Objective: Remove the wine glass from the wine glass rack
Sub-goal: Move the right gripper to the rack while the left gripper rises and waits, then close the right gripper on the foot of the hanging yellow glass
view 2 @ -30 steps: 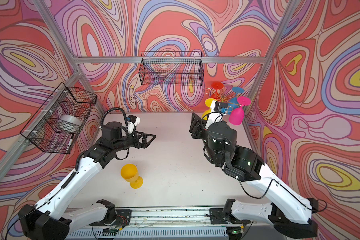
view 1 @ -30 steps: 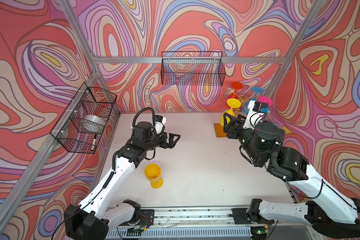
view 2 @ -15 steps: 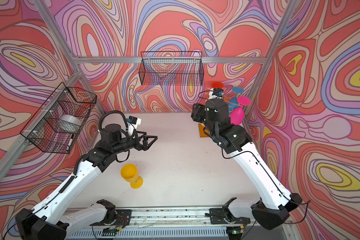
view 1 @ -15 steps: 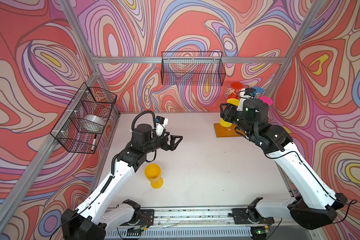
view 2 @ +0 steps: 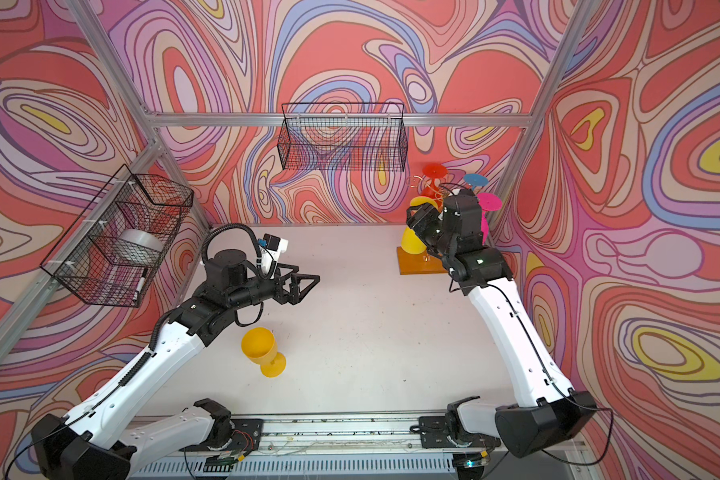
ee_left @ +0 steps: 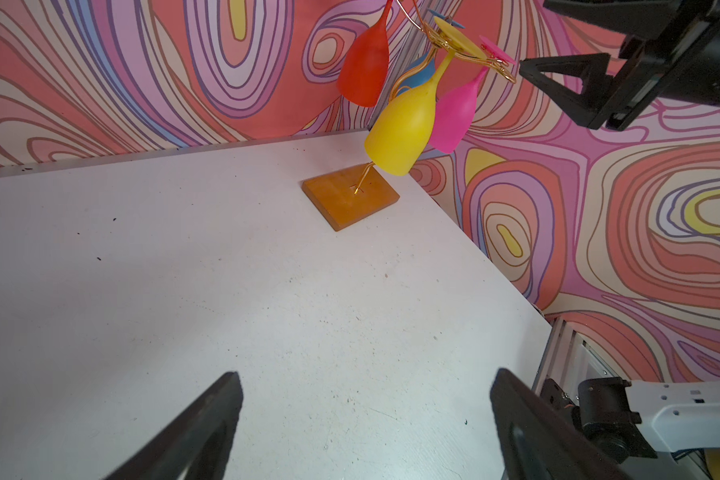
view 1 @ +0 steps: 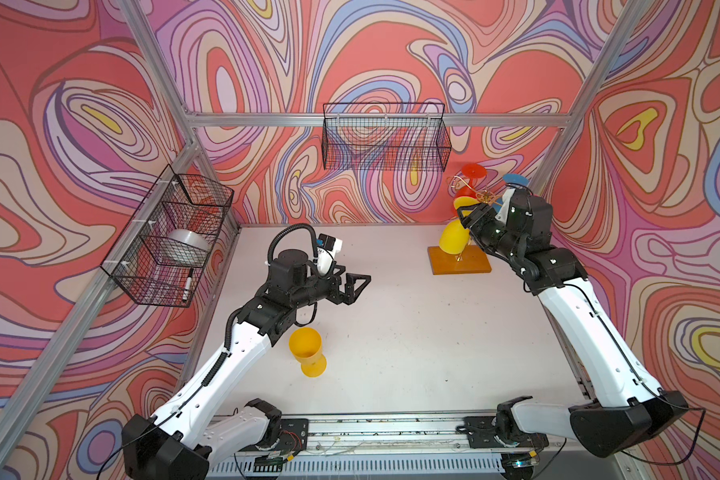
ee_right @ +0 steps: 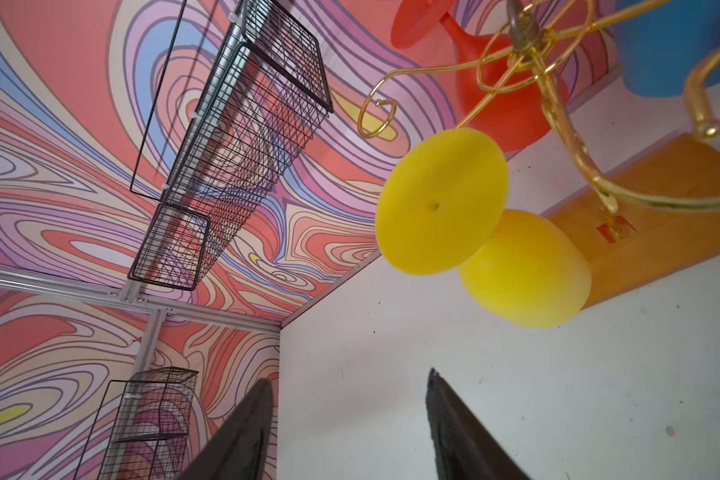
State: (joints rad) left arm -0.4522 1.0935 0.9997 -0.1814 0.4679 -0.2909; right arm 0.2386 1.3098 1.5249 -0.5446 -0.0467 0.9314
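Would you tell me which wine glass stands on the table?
The amber-yellow glass by the left arm, upright on its foot; the others hang inverted from the gold rack.

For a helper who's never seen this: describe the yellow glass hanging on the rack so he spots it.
The wine glass rack, gold wire on an orange base, stands far right on the table. Hanging there upside down, the wine glass alone is yellow, beside the red glass, blue glass and pink glass.
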